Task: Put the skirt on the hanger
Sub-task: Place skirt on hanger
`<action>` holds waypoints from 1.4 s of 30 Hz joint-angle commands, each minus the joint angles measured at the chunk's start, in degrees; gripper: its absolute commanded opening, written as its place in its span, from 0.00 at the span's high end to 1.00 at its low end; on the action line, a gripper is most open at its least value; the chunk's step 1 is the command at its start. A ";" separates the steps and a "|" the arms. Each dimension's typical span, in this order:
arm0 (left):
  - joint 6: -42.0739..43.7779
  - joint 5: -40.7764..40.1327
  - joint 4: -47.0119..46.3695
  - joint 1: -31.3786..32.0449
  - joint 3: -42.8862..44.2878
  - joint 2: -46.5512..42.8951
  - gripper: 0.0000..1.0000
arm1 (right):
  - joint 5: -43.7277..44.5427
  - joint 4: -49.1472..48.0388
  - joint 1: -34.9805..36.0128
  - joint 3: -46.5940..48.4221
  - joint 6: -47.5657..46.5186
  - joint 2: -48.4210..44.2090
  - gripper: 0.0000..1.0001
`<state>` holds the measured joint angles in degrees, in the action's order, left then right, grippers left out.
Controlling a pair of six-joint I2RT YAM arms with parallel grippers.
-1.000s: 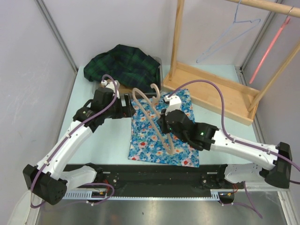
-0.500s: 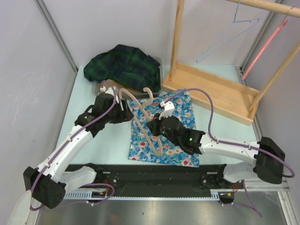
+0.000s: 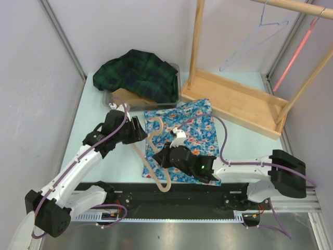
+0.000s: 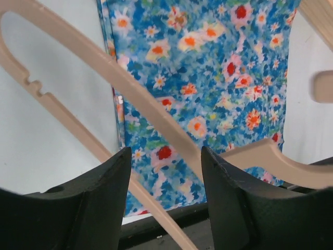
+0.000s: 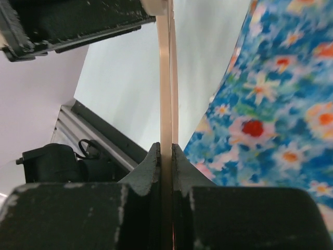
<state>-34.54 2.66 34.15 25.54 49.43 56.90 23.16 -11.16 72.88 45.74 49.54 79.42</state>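
Our right jaws are clamped on the thin edge of the pale wooden hanger (image 4: 130, 88), holding it over the left border of the blue floral skirt (image 3: 195, 127), which lies flat on the table (image 3: 239, 143). Our left jaws stand partly open and empty. The hanger's arm crosses just ahead of them, its long axis running near-to-far.

Overhead feed is bright and even for me, soft light from above. The arms (image 3: 78, 161) throw only faint, fuzzy shadows on the pale counter (image 3: 91, 104), and I see no glare worth calling. On the left wrist the skirt (image 4: 208, 78) print reads crisp, but the left pincer (image 4: 165, 156) is a dark, soft-edged mass (too near the lens). On the right wrist I get the right pincer (image 5: 165, 156) dim and grainy, the hanger (image 5: 165, 78) fairly sharp, and the skirt beyond it smeared out of focus.
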 commanded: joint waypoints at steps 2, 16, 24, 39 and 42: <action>-3.68 2.88 2.23 0.12 -4.68 -1.79 0.43 | 4.79 -11.06 2.44 -3.28 8.90 4.16 1.00; -10.71 3.23 4.34 2.84 -18.05 -6.89 0.53 | 12.87 -29.09 5.95 -4.87 10.14 19.72 1.00; -15.64 1.30 2.33 7.59 -22.27 -7.33 0.56 | 13.41 -31.56 7.10 -7.32 12.95 22.53 1.00; -18.98 -1.68 -7.52 13.13 -26.23 -3.03 0.48 | 13.58 -33.23 7.45 -8.73 11.90 23.06 1.00; -19.24 -2.57 -7.70 13.39 -25.70 -3.03 0.48 | 13.23 -33.14 7.45 -8.73 11.37 22.89 1.00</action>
<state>-52.05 2.15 30.44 37.87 23.46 52.80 35.59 -42.04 80.03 37.04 61.04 101.69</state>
